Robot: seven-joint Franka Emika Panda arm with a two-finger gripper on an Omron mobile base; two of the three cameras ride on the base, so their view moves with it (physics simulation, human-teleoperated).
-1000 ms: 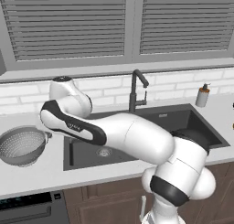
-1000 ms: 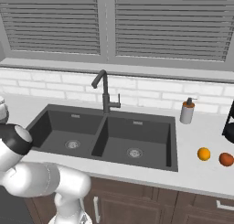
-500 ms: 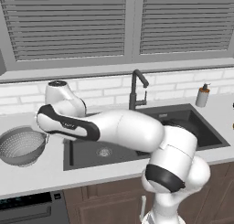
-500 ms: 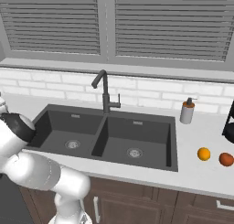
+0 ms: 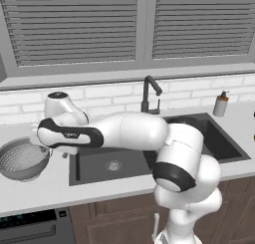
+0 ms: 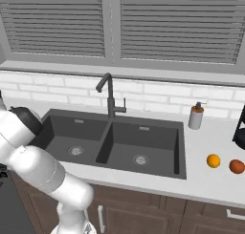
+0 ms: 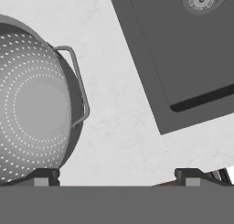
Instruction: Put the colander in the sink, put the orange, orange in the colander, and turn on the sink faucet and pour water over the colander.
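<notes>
The silver-grey colander (image 5: 22, 161) stands on the white counter left of the sink (image 5: 124, 161), and its holed bowl and one wire handle fill the left of the hand view (image 7: 32, 104). My gripper (image 7: 118, 176) hangs open over bare counter between the colander and the sink's left corner (image 7: 183, 58), touching nothing. One finger tip (image 7: 45, 176) is over the colander's rim. Two oranges (image 6: 213, 160) (image 6: 237, 166) lie on the counter right of the sink (image 6: 143, 142). The dark faucet (image 6: 109, 94) stands behind the basins, with no water running.
A white soap bottle (image 6: 194, 117) stands behind the sink's right corner. A dark appliance (image 6: 239, 132) sits at the right edge, behind the oranges. My arm (image 5: 124, 133) spans the left basin. The counter's front edge runs just below the colander.
The arm has stretched further left and sunk a little towards the colander. The jaws stay wide apart. Colander and oranges have not moved.
</notes>
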